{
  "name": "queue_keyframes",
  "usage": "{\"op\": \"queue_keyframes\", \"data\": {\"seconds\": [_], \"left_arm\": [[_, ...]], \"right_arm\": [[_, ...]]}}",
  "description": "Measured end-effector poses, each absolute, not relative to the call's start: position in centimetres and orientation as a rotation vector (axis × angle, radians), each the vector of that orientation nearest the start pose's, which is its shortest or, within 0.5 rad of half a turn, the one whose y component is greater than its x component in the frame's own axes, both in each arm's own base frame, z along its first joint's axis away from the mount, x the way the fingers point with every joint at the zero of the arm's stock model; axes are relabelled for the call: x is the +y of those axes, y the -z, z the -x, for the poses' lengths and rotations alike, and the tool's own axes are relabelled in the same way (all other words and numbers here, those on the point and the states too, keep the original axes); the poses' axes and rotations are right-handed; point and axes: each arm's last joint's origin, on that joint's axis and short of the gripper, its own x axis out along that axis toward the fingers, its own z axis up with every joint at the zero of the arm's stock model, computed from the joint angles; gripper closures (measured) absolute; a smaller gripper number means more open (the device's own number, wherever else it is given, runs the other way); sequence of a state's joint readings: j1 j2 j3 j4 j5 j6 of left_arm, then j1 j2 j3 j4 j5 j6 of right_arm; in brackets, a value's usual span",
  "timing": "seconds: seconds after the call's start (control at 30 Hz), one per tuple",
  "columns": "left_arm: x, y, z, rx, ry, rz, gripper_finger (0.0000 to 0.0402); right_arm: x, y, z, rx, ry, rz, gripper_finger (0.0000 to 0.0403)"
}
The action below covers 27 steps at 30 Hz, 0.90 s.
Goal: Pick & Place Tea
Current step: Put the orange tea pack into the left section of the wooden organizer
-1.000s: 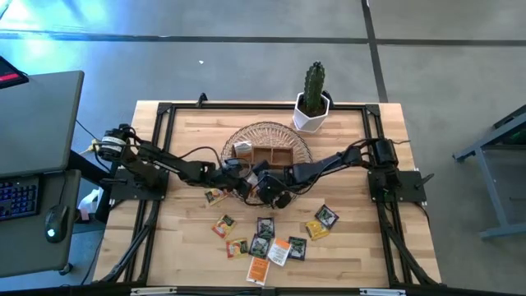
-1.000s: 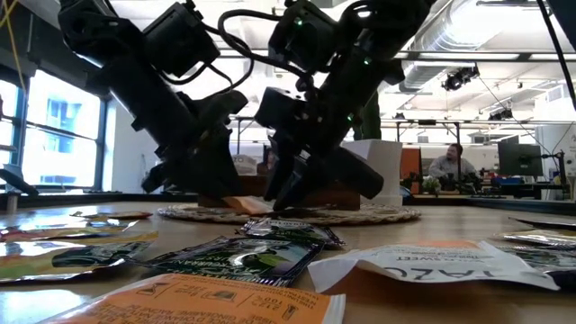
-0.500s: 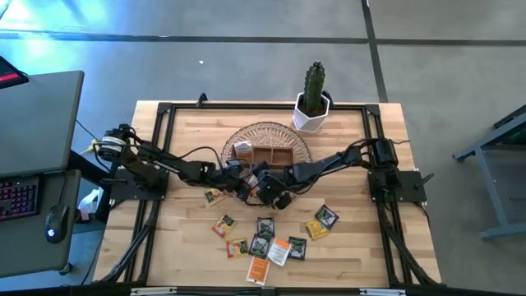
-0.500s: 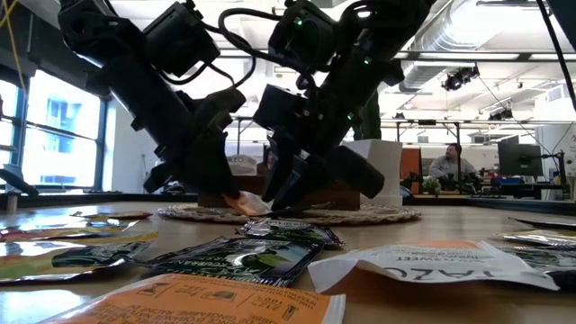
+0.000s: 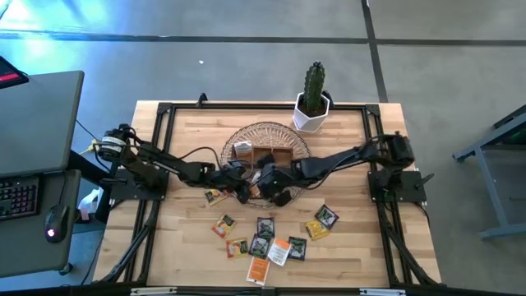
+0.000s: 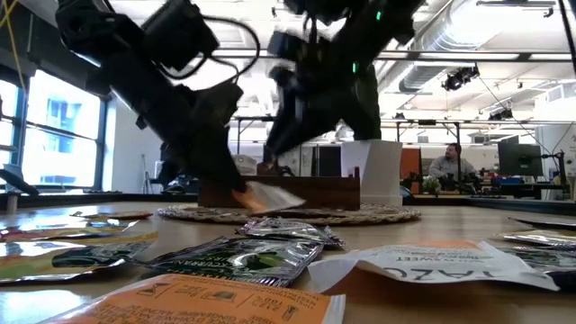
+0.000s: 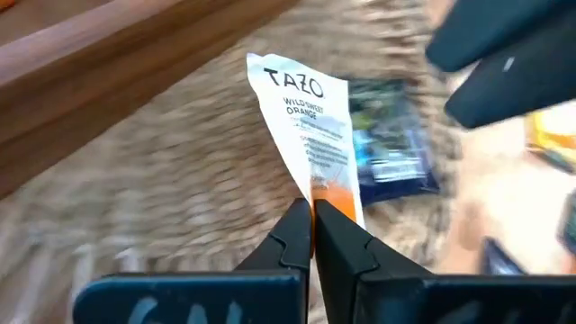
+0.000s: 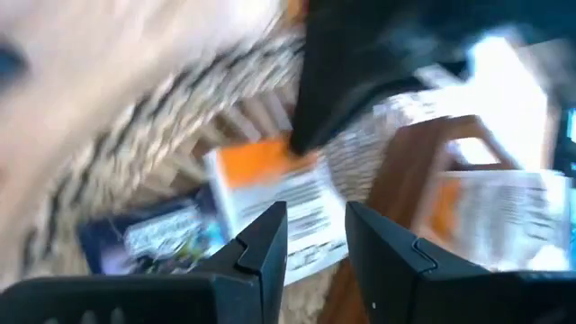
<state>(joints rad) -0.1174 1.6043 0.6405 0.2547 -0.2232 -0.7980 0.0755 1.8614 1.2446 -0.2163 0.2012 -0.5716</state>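
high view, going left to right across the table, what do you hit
left arm's base → left gripper pinching an orange and white tea packet → right gripper → cactus in a white pot → green packet → right arm's base

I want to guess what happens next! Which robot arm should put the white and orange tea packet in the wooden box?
Probably the left. Its tool is already shut on the white and orange tea packet, just beside the wooden box. The right tool is open and holds nothing.
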Motion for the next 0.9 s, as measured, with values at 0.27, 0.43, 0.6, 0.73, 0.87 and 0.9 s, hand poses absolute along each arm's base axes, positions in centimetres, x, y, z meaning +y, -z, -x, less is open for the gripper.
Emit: {"op": "queue_keyframes", "data": {"seconds": [0.27,0.43,0.6,0.73,0.87,0.9], "left_arm": [[-5.6,-17.1,-29.9,0.510,-0.343,0.403,0.0401],[-7.2,-18.9,-30.1,0.483,-0.437,0.144,0.0401],[-8.7,-20.1,-30.1,0.432,-0.502,0.015,0.0401],[-8.8,-20.2,-30.0,0.433,-0.531,-0.015,0.0401],[-8.8,-20.1,-30.0,0.444,-0.533,-0.023,0.0401],[-8.8,-20.1,-29.9,0.445,-0.533,-0.024,0.0401]], "right_arm": [[-2.2,-22.9,-36.3,0.916,-0.069,0.124,0.0288],[-4.7,-23.4,-35.9,0.872,-0.174,-0.135,0.0288],[-6.3,-23.4,-35.7,0.850,-0.224,-0.240,0.0288],[-6.7,-23.7,-35.8,0.786,-0.329,-0.281,0.0288],[-6.6,-24.2,-36.1,0.720,-0.420,-0.286,0.0288],[-6.6,-24.2,-36.2,0.708,-0.426,-0.282,0.0288]]}}
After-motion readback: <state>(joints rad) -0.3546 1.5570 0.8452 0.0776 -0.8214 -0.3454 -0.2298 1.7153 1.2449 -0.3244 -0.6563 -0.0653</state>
